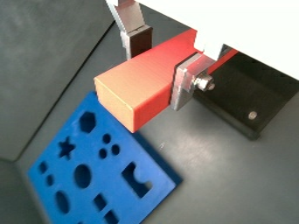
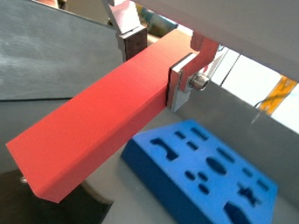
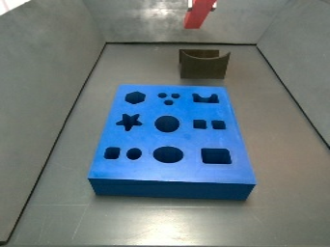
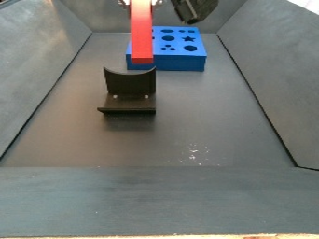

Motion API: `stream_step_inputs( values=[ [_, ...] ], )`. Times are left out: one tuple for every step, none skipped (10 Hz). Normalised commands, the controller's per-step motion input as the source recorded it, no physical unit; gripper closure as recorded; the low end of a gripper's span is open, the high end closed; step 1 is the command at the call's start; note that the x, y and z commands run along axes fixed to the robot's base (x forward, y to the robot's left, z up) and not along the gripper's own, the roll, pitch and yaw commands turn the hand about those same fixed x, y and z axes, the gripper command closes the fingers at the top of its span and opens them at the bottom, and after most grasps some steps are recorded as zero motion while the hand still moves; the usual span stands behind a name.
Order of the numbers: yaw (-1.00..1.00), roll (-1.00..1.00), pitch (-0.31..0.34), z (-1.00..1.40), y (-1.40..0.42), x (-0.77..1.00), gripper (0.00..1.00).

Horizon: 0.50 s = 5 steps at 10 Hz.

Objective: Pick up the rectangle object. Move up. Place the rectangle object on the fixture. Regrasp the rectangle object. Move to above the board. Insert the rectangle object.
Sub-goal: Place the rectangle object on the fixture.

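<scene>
Your main risk is the red-orange rectangle block (image 2: 87, 131) twisting or slipping between the pads, since it is held near one end and most of its length hangs free; a tilted block would miss the notch of the fixture (image 3: 204, 64). The gripper (image 1: 163, 59) is clamped on the block, fingers (image 1: 184, 80) pressed against opposite faces. The block hangs well above the floor, over the fixture, with the blue board (image 3: 171, 139) nearby.

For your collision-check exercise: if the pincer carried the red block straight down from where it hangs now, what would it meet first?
Probably the fixture: in a side view the rectangle object, held in the pincer, hangs roughly above its notch. Depth is unclear, so it might reach bare floor beside it.
</scene>
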Motion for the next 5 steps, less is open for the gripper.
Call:
stream_step_inputs(
  values=[
    [-0.19,-0.92,0.150,-0.03,0.05,0.37,1.00],
    [-0.19,-0.75,0.127,-0.03,0.05,0.33,1.00],
    [-0.20,-0.53,0.087,-0.03,0.06,0.28,1.00],
    [-0.20,-0.42,0.071,-0.03,0.06,0.26,1.00],
    [-0.18,-0.25,0.040,-0.02,0.05,0.21,1.00]
  ],
)
